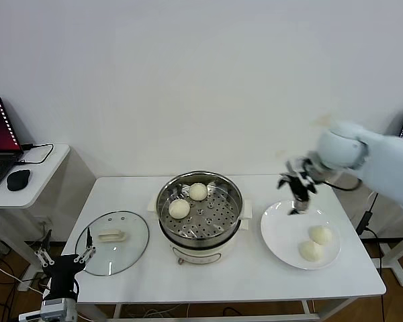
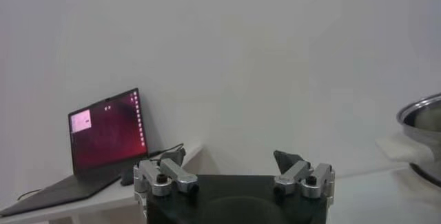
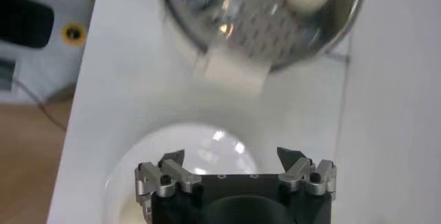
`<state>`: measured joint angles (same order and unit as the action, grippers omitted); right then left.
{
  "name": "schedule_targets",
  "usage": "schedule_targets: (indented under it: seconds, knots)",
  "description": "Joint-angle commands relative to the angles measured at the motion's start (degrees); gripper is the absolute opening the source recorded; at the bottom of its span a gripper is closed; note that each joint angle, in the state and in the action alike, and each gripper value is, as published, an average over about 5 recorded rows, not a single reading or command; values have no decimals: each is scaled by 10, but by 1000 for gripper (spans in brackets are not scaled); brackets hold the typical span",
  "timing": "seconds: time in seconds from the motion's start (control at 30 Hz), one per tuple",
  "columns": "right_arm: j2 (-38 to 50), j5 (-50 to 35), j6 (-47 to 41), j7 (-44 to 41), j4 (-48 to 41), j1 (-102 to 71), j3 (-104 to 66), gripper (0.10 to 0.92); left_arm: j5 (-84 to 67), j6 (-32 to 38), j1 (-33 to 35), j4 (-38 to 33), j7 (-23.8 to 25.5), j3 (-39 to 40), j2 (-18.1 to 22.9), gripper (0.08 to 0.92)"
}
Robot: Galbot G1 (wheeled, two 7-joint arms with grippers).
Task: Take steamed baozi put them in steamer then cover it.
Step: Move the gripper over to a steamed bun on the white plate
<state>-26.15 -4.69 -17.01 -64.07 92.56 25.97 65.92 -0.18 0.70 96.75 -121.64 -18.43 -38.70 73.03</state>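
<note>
We've got the white table (image 1: pixel 255 282) filling the lower middle of the head view, w/ the steamer (image 1: pixel 200 209) at centre: steel basket on its cream pot base, lid off so the buns can go in. Two baozi sit inside, one at the basket's upper middle (image 1: pixel 198 192), one to its lower left (image 1: pixel 179 208).

Right of centre is the white plate (image 1: pixel 282 235), the supply spot. Two baozi are left on it, lower right of the plate: one (image 1: pixel 320 235) just above the other (image 1: pixel 311 250), touching or nearly so.

The glass cover (image 1: pixel 112 241) lies flat at lower left of the table, handle up, parked apart from the steamer so the basket stays open, yet near enough for the left arm to fetch it later.

Our right gripper (image 1: pixel 297 194) hangs above the plate's upper left rim, between steamer and plate, fingers apart and holding nothing; the right wrist view shows the open jaws over the plate w/ the basket beyond. We judge it's headed for the third bun, so approx. half the loading is done.

Left gripper (image 1: pixel 64 257) waits at lower left, off the table edge next to the cover, fingers spread, empty. Cover step not yet begun.
</note>
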Motion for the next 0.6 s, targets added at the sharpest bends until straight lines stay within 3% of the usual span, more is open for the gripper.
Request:
schedule_targets:
  seconds: [0.03,0.23,0.6]
  knots:
    - [112,135,67,-10,3,-278,-196,822,4,-1,1,3,1,3,3,823]
    - [82,154,67,17,-9,-391,-285,823,9,-1,3,6,1,3,6,823]
    - [17,189,64,37,-64,-421,-297,823,10,-1,8,9,0,-4,13,823]
